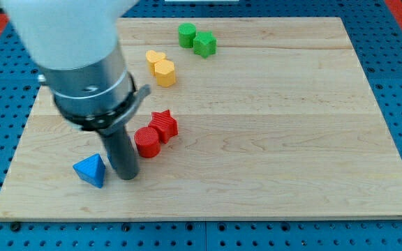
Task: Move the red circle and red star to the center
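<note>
The red circle [146,142] and the red star [164,125] lie touching each other on the wooden board [278,139], left of the board's middle. The star is up and to the right of the circle. My tip [126,176] rests on the board just below and to the left of the red circle, a small gap apart. It stands between the circle and a blue triangular block [90,169] at the view's lower left.
Two yellow blocks [161,67] sit together at the upper left. A green circle [186,35] and a green star [204,44] sit together near the top edge. The arm's large body [75,56] covers the board's upper left corner.
</note>
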